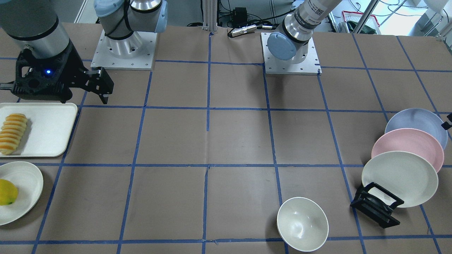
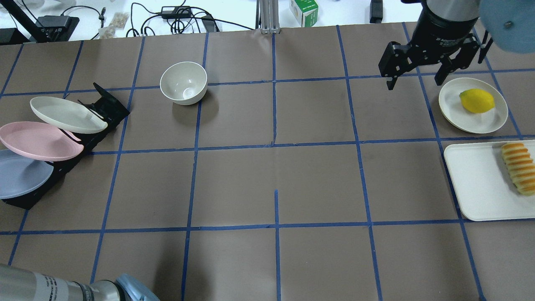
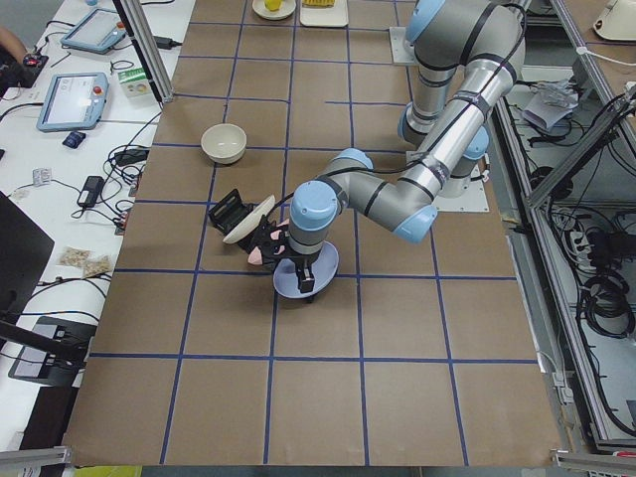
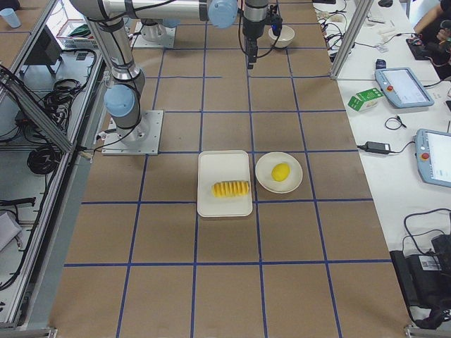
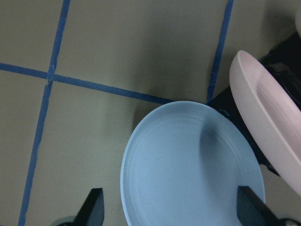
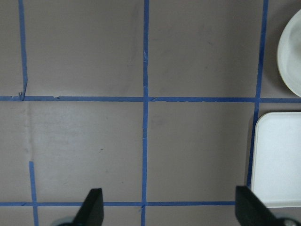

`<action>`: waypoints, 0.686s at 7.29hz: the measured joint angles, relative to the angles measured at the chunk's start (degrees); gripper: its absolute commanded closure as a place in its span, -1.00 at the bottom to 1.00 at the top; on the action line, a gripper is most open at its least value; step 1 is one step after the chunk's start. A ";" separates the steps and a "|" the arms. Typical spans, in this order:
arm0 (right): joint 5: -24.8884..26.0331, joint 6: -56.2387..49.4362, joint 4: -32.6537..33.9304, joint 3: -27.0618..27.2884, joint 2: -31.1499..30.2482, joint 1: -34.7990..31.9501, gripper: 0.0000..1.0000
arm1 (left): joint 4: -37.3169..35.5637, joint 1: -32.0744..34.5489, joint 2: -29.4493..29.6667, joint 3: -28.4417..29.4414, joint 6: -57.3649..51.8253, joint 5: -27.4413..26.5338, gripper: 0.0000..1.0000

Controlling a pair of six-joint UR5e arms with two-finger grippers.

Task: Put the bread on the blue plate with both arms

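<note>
Desk point(image 2: 234, 188) is covered w/ brown paper and a blue tape grid point(image 2: 274, 144). Cables point(image 2: 179, 21) and a green carton point(image 2: 304, 11) lie past its far edge, tablets point(image 3: 72, 99) on a side bench.

White tray point(image 2: 472, 184) at the robot's right end holds the bread point(image 2: 518, 167). Beside it, a small plate point(image 2: 453, 104) holds a lemon point(image 2: 476, 100). White bowl point(image 2: 184, 82) stands mid-desk. Black rack point(image 2: 106, 106) at the left end holds three leaning plates: cream plate point(image 2: 67, 113), pink plate point(image 2: 37, 140), and the blue plate point(image 2: 19, 175) nearest the robot.

Bread lies flat near the tray's middle, well apart from the blue plate. Its long axis runs approx. robot side to operator side, slightly skewed.

Left hand point(image 5: 171, 209) is spread wide over the blue plate; contact can't be told. Right hand point(image 2: 416, 81) is spread too, holding nothing, above the desk inboard of the tray.
</note>
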State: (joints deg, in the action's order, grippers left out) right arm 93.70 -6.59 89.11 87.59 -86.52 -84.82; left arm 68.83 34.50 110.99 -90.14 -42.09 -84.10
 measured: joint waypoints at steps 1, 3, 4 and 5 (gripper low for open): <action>0.66 -4.31 0.42 1.77 -0.45 4.25 -1.00 | -0.03 -0.35 0.94 -0.24 -0.06 -0.18 -0.95; 0.54 -16.57 4.22 6.64 -0.96 14.04 -1.00 | -0.03 -1.09 2.30 -0.44 -0.02 -3.25 -0.83; 0.75 -23.05 8.76 9.89 -0.70 18.54 -1.00 | -0.01 -1.22 2.79 -0.49 0.08 -5.10 -0.79; 1.15 -28.91 14.69 13.01 0.60 22.67 -1.00 | 0.01 -1.25 3.26 -0.51 0.27 -6.17 -0.57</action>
State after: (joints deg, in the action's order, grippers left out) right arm 94.85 -35.50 103.80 100.61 -85.92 -62.15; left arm 68.84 33.25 114.25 -90.64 -41.81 -90.28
